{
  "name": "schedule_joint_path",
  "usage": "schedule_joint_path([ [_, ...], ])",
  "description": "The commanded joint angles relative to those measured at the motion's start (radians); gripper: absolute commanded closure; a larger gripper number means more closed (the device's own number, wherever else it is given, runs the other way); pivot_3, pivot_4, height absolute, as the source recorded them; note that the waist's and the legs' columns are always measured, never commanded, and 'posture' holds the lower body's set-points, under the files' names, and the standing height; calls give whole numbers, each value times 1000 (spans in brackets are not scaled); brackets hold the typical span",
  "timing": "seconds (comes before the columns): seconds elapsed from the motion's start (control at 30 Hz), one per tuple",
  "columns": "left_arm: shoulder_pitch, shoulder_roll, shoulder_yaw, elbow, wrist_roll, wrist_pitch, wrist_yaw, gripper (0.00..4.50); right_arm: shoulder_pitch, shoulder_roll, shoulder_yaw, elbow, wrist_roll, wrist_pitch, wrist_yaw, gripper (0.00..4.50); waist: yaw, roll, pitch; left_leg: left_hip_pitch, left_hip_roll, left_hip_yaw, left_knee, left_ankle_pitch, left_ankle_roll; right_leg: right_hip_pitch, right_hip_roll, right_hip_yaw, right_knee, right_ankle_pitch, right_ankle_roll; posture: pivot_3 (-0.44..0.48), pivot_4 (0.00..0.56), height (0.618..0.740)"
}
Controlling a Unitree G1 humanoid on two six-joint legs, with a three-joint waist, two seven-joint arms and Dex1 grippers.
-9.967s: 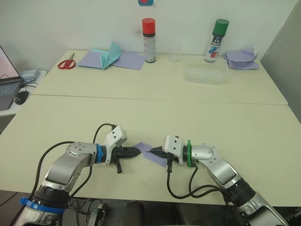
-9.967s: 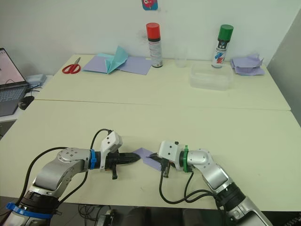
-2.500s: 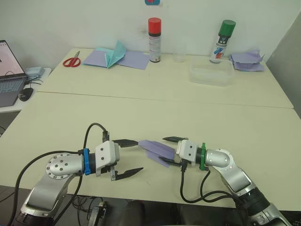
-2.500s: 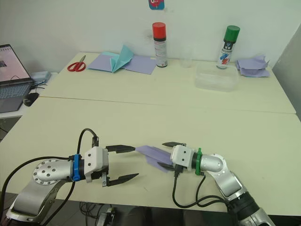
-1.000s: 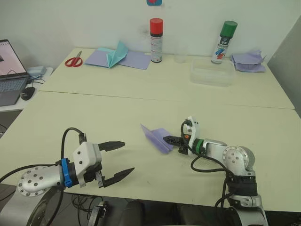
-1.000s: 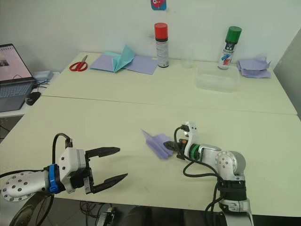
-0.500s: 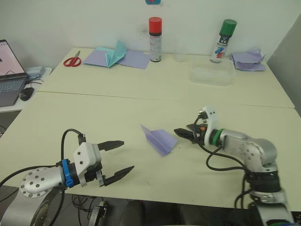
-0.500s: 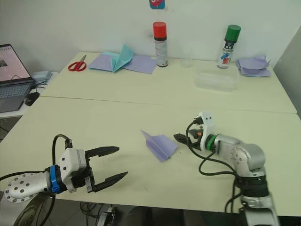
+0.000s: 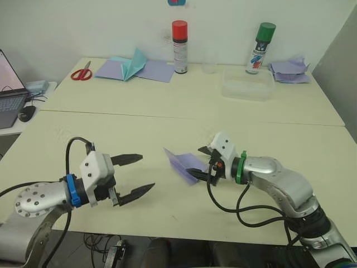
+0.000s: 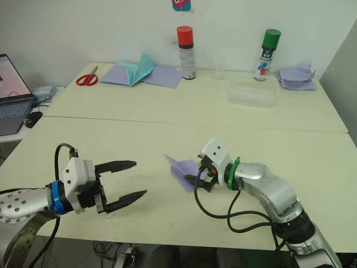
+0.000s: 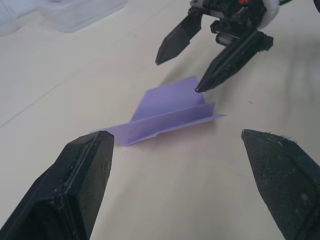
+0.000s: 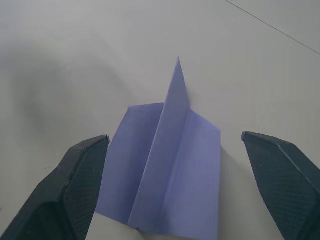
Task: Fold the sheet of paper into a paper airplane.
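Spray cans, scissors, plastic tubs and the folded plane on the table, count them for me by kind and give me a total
Spray cans: 2, red-capped and green-capped
Scissors: 1
Clear plastic tub: 1
Paper airplane: 1
Total: 5

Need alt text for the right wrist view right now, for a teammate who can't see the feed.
A small lavender paper airplane lies on the pale table, pointed nose away from the camera, a raised ridge running down its middle. The right gripper is open, its two black fingers spread to either side of the plane's tail without touching it.
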Motion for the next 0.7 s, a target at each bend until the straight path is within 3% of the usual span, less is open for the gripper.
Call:
schedule_joint_path([
  [0.03,-19,0,8,-5,1,-11,9,0,-7,18,24,3,-51,-25,-23,52,0,0,0,0,0,0,0,0,0,0,0,0,0,0,0,0,150,740],
  [0.3,-35,-11,-22,-27,9,-15,19,0,-24,35,61,70,-143,-96,-6,52,0,0,0,0,0,0,0,0,0,0,0,0,0,0,0,0,150,740],
  [0.43,-35,-11,-22,-28,9,-14,21,0,-28,42,70,79,-170,-125,9,922,0,0,0,0,0,-1,0,0,0,0,0,-1,0,0,0,0,150,740],
  [0.57,-27,-8,-17,-37,3,-9,25,0,-30,47,78,71,-194,-138,22,2438,0,0,0,0,0,0,0,0,0,0,0,-1,0,0,0,0,150,740],
  [0.7,-20,-4,-15,-40,11,-16,29,0,-31,58,78,54,-201,-137,33,2438,0,0,0,0,0,-1,0,0,0,0,0,-1,1,0,0,0,150,740],
])
